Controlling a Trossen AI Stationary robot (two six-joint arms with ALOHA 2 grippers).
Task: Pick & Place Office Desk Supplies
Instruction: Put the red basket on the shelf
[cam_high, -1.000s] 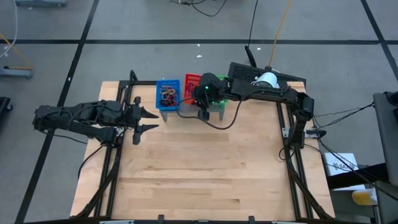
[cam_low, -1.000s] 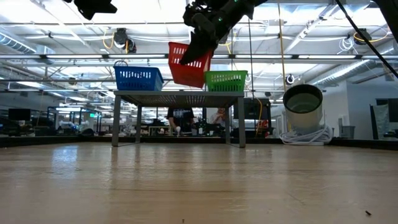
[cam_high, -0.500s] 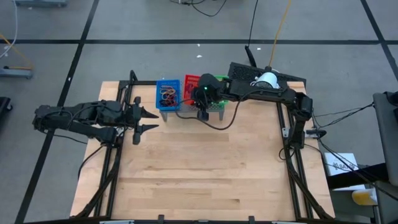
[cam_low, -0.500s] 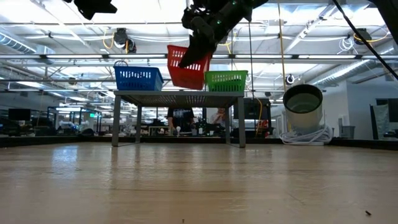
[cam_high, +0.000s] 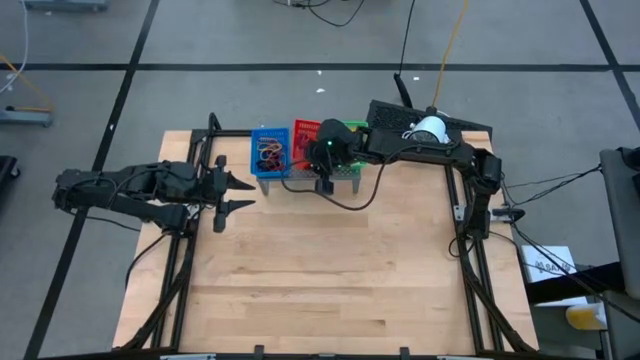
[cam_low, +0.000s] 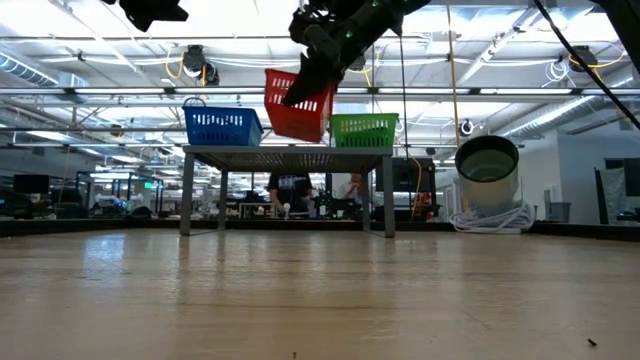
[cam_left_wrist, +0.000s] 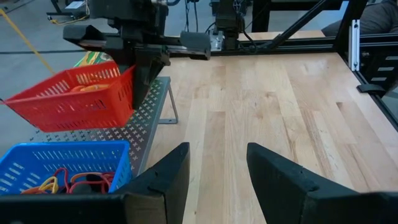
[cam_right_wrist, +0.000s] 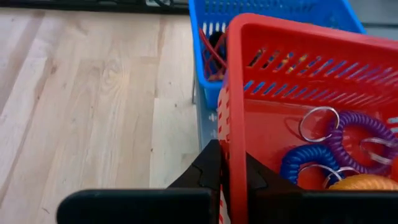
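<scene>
My right gripper (cam_low: 315, 75) is shut on a red mesh basket (cam_high: 306, 133), held above the grey perforated rack (cam_low: 290, 150) at the table's far edge. The red basket (cam_right_wrist: 323, 93) holds purple, blue and orange coiled loops (cam_right_wrist: 354, 134). The blue basket (cam_high: 268, 152) beside it stands on the rack and holds coloured cables (cam_left_wrist: 68, 182). A green basket (cam_low: 363, 129) stands on the rack's other side. Something yellow and green (cam_left_wrist: 93, 59) shows behind the red basket. My left gripper (cam_left_wrist: 217, 171) is open, above the table's left side. My right gripper holds the red basket by the rim of its near end wall (cam_right_wrist: 236, 124), with one finger (cam_right_wrist: 208, 168) outside the wall and one (cam_right_wrist: 261, 180) inside. The fingers come from above, pointing down. The basket (cam_low: 297, 103) hangs tilted, clear of the rack.
The rack (cam_left_wrist: 146, 118) stands on thin legs at the far edge, with the blue basket (cam_left_wrist: 62, 165) and the green one on it. The bare wooden tabletop (cam_high: 320, 270) spreads toward the near edge. Black frame rails (cam_high: 465, 250) run along both sides.
My right gripper has carried the red basket a little toward the table's left, closer to the blue basket, and still holds it tilted above the rack.
</scene>
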